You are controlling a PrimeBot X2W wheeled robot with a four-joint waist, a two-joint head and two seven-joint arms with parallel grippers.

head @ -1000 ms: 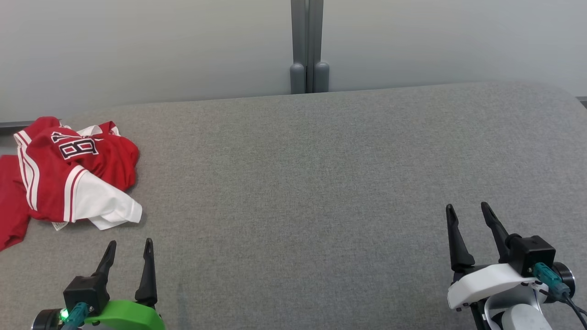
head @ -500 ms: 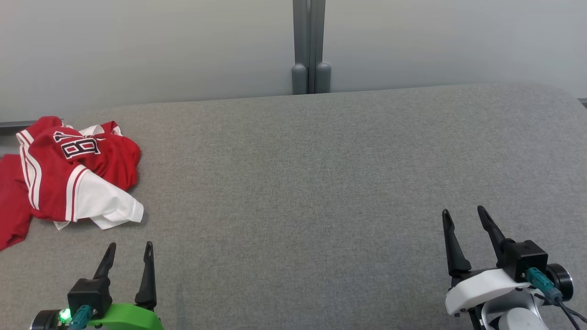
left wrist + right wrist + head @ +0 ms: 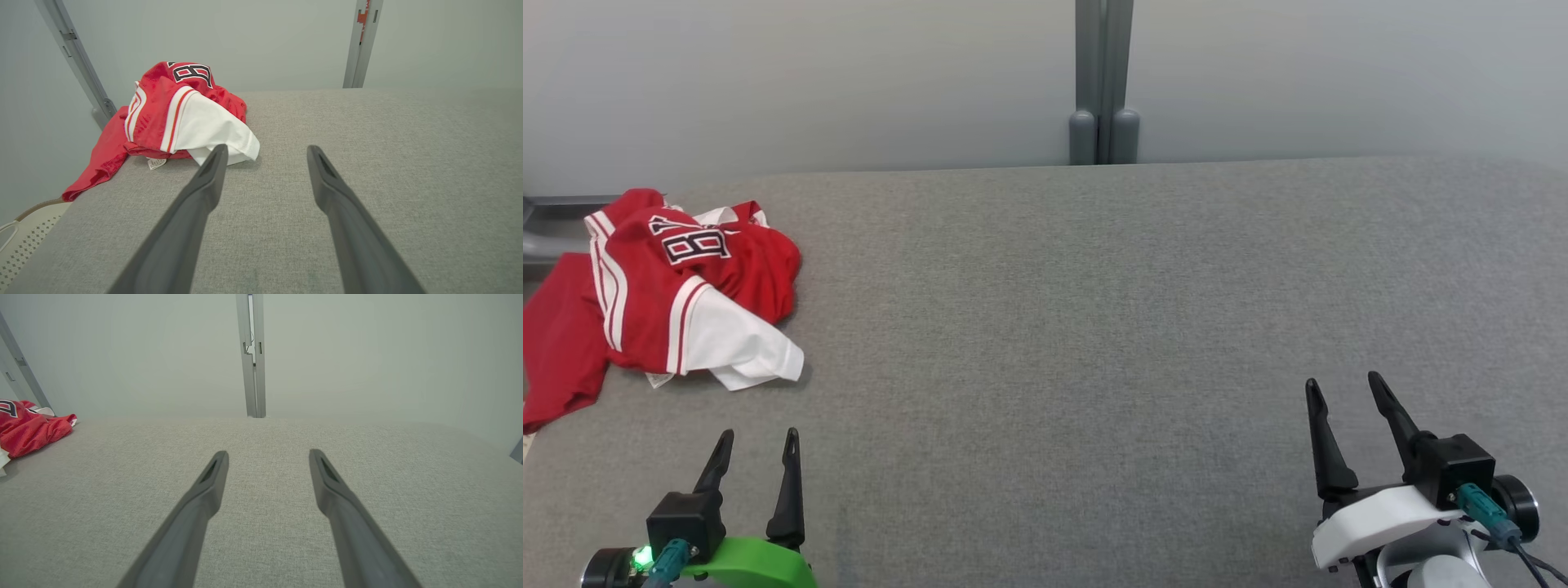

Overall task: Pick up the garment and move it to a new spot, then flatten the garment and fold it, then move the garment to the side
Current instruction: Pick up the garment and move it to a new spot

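The garment is a crumpled red jersey with white sleeves and black lettering, heaped at the far left of the grey padded table; one red part hangs over the left edge. In the left wrist view the garment lies ahead and to the left of my fingers. My left gripper stands open near the front edge, a short way in front of the garment's white sleeve, touching nothing. My right gripper stands open at the front right, far from the cloth. In the right wrist view the garment shows at the left edge.
A grey wall with a vertical post runs behind the table. A pale perforated basket sits below the table's left edge. The table's middle and right offer wide open fabric surface.
The whole head picture has shifted right, so the camera has turned left. Both grippers stay open; the right one sits slightly lower in the view. The garment lies as before.
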